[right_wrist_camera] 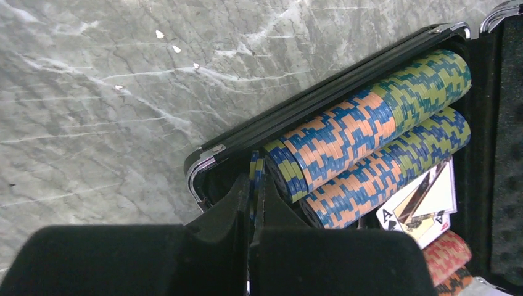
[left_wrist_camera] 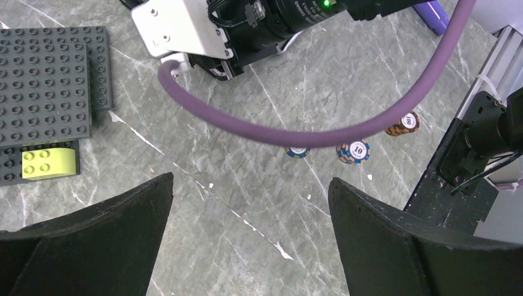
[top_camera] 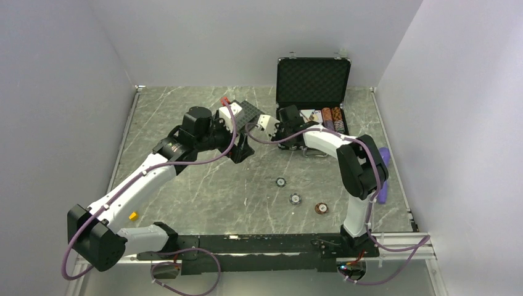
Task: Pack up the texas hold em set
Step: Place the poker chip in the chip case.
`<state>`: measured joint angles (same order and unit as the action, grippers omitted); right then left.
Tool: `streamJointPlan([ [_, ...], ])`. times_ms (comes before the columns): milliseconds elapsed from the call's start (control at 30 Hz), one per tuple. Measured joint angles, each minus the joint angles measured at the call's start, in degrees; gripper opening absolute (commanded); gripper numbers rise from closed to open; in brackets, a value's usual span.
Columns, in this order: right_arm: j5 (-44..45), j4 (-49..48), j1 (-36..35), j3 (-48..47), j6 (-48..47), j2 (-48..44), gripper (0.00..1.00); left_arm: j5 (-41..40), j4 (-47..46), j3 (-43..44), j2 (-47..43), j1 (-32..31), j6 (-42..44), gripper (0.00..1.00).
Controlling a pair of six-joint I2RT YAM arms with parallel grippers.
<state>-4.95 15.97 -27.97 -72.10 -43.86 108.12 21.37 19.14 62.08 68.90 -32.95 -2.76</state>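
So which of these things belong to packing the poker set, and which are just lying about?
Job: open briefcase; chip rows inside it; playing cards; three loose chips; one chip pinched in the right end effector.
Lying about: grey studded plates; yellow brick; purple object at far right.

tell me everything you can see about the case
The case is black with silver edges and corners, hard-shelled by its look. It lies open at the back of the table, right of centre, with its lid upright and lined with dimpled foam. Its base holds chip rows lying sideways and cards. The right claw pinches a chip just inside a left corner.
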Motion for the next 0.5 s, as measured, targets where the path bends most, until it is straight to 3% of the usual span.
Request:
streamJointPlan([
  [267,7.37,-5.42,-2.47,3.3,-2.91,0.02,0.22,0.44,-0.04,0.0,0.31,0.26,-0.13,1.0],
  [500,12.15,-7.41,-3.91,4.46,-3.69,0.02,0.31,0.5,0.07,0.0,0.37,0.63,-0.13,0.99],
])
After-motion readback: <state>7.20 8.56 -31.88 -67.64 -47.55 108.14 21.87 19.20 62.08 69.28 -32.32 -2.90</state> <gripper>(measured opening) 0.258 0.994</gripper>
